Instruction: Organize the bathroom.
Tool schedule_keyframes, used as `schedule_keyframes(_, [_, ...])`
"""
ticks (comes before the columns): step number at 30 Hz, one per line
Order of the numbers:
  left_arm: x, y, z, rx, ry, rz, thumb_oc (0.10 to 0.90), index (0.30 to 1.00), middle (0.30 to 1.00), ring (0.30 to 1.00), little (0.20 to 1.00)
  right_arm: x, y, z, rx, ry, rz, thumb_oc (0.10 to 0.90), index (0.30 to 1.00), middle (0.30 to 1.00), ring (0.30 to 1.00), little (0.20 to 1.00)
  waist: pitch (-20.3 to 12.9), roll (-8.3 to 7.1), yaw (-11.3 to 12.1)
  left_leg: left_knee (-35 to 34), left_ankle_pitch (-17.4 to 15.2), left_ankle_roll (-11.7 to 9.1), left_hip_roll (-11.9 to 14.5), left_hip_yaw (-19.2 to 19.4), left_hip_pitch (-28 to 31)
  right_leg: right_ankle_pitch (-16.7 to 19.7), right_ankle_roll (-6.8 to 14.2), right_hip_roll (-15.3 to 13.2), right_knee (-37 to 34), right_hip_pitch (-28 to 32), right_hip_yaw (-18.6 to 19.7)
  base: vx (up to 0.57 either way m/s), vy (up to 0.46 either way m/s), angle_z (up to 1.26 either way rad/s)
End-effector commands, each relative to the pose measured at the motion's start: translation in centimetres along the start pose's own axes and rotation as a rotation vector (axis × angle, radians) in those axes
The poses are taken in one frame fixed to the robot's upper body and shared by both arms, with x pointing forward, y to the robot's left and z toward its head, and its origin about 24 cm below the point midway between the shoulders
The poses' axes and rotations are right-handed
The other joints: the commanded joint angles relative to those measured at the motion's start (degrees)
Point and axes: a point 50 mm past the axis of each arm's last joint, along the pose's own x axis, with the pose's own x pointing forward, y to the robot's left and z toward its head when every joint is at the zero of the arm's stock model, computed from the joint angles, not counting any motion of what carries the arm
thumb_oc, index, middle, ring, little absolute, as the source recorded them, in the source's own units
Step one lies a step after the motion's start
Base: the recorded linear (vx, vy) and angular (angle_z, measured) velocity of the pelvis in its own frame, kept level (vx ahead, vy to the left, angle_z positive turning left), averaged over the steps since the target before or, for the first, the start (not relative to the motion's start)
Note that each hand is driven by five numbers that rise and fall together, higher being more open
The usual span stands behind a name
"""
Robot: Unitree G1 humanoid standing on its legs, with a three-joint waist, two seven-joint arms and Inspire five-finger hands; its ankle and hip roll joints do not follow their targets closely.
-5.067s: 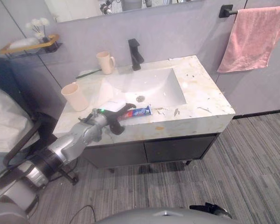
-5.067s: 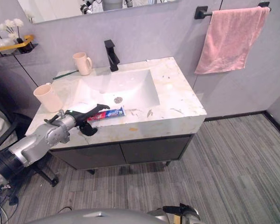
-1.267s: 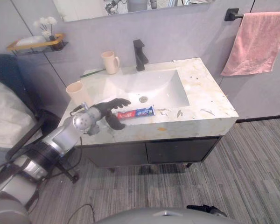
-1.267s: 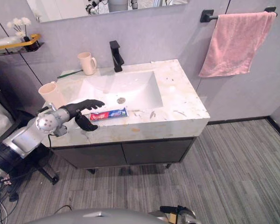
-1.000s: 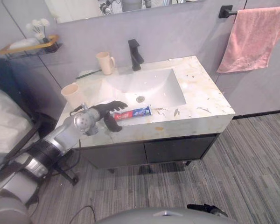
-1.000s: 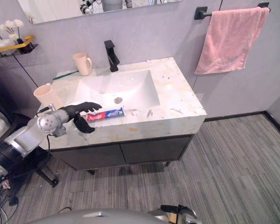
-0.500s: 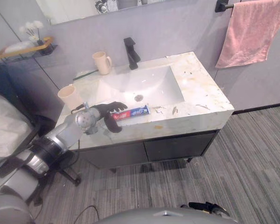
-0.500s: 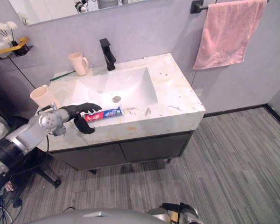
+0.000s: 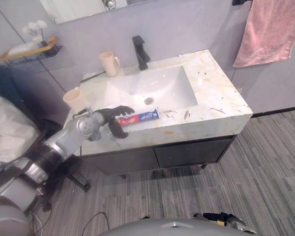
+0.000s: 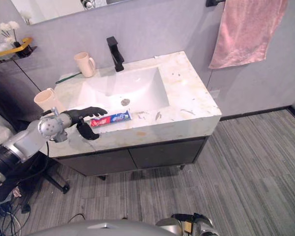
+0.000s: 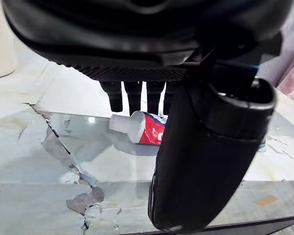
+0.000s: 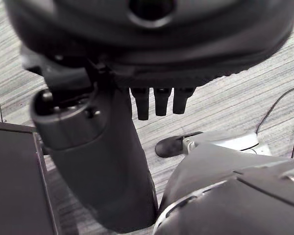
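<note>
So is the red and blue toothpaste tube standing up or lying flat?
Lying flat. The red and blue toothpaste tube rests lengthwise on the marble counter before the basin, white cap towards the left robot hand.

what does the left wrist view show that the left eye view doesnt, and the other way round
Left wrist view alone: the white cap end of the red toothpaste tube close up, lying just past the left hand's dark fingers. Left eye view alone: the black faucet and the cream mug by it. Both: the left hand, the tube and the marble countertop.
</note>
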Motion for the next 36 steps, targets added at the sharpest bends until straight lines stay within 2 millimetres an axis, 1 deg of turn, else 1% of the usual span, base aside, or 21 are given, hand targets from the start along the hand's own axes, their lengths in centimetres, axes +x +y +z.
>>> schedule_keyframes(1, [-3.4,12.8,1.7,0.133,-0.011,0.455,0.8,0.9,0.9,0.9,0.9,0.1,-0.6,1.4,-0.022,-0.016,-0.031,0.8,0.9,0.9,0.9,0.9,0.47,-0.43,1.02,6.37,-5.7,3.67,-5.31,-0.6,0.65,-5.33,-1.43,3.43,5.34,-0.16,-5.53,-0.02,0.022,0.07])
schedule_keyframes(5, [-3.6,12.8,2.2,0.109,-0.058,0.483,0.8,0.9,0.9,0.9,0.9,0.2,-0.8,1.3,-0.029,-0.013,-0.033,0.8,0.9,0.9,0.9,0.9,0.22,-0.44,1.36,6.28,-5.8,3.62,-5.37,-0.74,0.99,-5.45,-1.47,3.35,5.22,0.23,-5.78,-0.01,0.015,0.05])
schedule_keyframes(11, [-3.9,13.0,2.6,0.103,-0.082,0.505,0.8,0.9,0.9,0.9,0.9,0.1,-0.6,1.2,-0.029,-0.008,-0.03,0.8,0.9,0.9,0.9,0.9,0.07,-0.55,1.58,6.41,-5.96,3.68,-5.41,-0.85,1.05,-5.55,-1.46,3.25,5.18,0.5,-6.05,0.0,0.005,0.03])
schedule_keyframes(18, [-3.7,12.8,2.5,0.102,-0.075,0.509,0.8,0.9,0.9,0.9,0.9,0.1,-0.5,1.0,-0.03,-0.003,-0.029,0.8,0.9,0.9,0.9,0.9,-0.04,-0.62,1.31,6.03,-5.93,3.72,-5.37,-0.7,1.32,-5.44,-1.32,3.36,5.04,0.48,-5.84,0.0,0.0,0.0])
schedule_keyframes(24, [-4.0,13.1,2.6,0.089,-0.099,0.536,0.8,0.9,0.9,0.9,0.9,0.1,-0.3,1.0,-0.028,-0.004,-0.024,0.8,0.9,0.9,0.9,0.9,-0.14,-0.78,1.55,6.17,-5.98,3.69,-5.26,-0.68,1.17,-5.41,-1.39,3.46,4.85,0.51,-5.81,-0.01,-0.005,0.0])
schedule_keyframes(28, [-4.3,13.2,3.3,0.039,-0.178,0.594,0.8,0.9,0.9,0.9,0.9,0.1,-0.3,1.2,-0.029,-0.007,-0.023,0.8,0.9,0.9,0.9,0.9,0.03,-1.01,2.01,6.69,-6.03,3.65,-5.23,-1.12,0.99,-5.63,-1.61,3.45,5.24,0.55,-5.94,0.0,0.0,0.0])
schedule_keyframes(30, [-5.0,13.6,4.0,0.006,-0.234,0.653,0.8,0.9,0.9,0.9,0.9,0.1,-0.3,1.2,-0.025,-0.008,-0.024,0.8,0.9,0.9,0.9,0.9,0.04,-1.18,2.43,6.87,-6.06,3.58,-5.19,-1.32,0.89,-5.8,-1.77,3.46,5.35,0.67,-6.18,-0.01,0.001,0.02])
schedule_keyframes(36, [-6.1,14.0,5.2,-0.003,-0.296,0.652,0.8,0.9,0.9,0.9,0.9,0.1,-0.2,1.3,-0.016,-0.011,-0.02,0.8,0.9,0.9,0.9,0.9,0.15,-1.84,3.33,7.35,-6.11,3.54,-5.0,-1.82,0.56,-6.03,-2.05,3.41,5.7,0.72,-6.65,-0.03,-0.008,0.03])
